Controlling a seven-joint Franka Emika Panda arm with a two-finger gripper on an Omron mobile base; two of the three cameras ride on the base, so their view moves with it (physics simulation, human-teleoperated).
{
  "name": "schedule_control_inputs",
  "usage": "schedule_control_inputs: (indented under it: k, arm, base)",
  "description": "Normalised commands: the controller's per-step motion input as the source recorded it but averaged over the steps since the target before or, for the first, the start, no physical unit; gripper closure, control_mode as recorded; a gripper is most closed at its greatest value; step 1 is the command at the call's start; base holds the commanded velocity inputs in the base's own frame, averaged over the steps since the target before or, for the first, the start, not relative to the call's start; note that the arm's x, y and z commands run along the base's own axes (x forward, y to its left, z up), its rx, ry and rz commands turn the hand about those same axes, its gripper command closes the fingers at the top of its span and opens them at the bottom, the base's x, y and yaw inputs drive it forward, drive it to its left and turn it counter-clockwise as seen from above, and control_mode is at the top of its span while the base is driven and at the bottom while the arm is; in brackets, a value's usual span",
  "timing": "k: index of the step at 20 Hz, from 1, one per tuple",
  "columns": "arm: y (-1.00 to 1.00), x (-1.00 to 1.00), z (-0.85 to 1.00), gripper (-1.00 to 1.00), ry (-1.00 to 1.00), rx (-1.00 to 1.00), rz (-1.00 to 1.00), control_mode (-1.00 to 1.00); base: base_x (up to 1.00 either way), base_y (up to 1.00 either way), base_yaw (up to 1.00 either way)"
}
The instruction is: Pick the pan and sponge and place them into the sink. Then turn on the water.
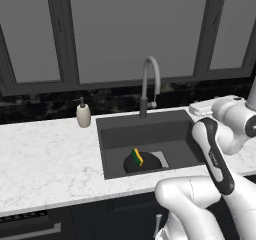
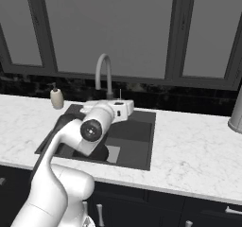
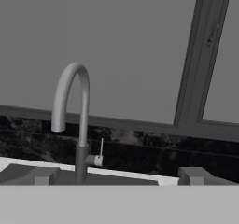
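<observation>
Landmark taken: large rectangular dark-grey sink set in the white marbled counter. The round black frying pan is seen lying on the sink floor, toward the front edge, just beside the pale square drain plate. The small yellow sponge with green scouring layer is seen resting on top of the pan, tilted, inside the sink. The pan handle cannot be made out. A tall curved grey faucet is mounted at the back rim of the sink, its spout arched over the basin; a thin lever is seen upright on the side of its base in the hand view. A cream soap dispenser bottle is stood on the counter near the sink's back left corner. The white two-finger gripper is held above the sink's right rear part, pointed at the faucet base; its jaws are spread wide apart, nothing between them. Dark window frames are seen behind the sink.
</observation>
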Motion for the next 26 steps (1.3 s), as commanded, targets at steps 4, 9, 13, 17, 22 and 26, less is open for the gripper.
schedule_control_inputs:
  k: [4,9,13,17,22,26]
  arm:
    - [-0.05,0.33,0.00,-1.00,0.00,0.00,0.02,-1.00]
    - [-0.13,0.30,-0.01,-1.00,0.00,0.00,0.10,-1.00]
    - [-0.01,0.26,-0.12,-1.00,0.00,0.01,0.14,-1.00]
    - [0.04,0.23,-0.18,-1.00,0.00,0.02,0.12,-1.00]
    - [0.17,0.19,-0.17,-1.00,0.00,0.05,0.03,-1.00]
    - [0.05,0.22,-0.17,-1.00,0.07,0.07,0.00,-1.00]
  base:
    - [0.00,0.00,0.00]
    - [0.00,0.00,0.00]
    - [0.00,0.00,0.00]
    - [0.00,0.00,0.00]
    - [0.00,0.00,0.00]
    - [0.00,0.00,0.00]
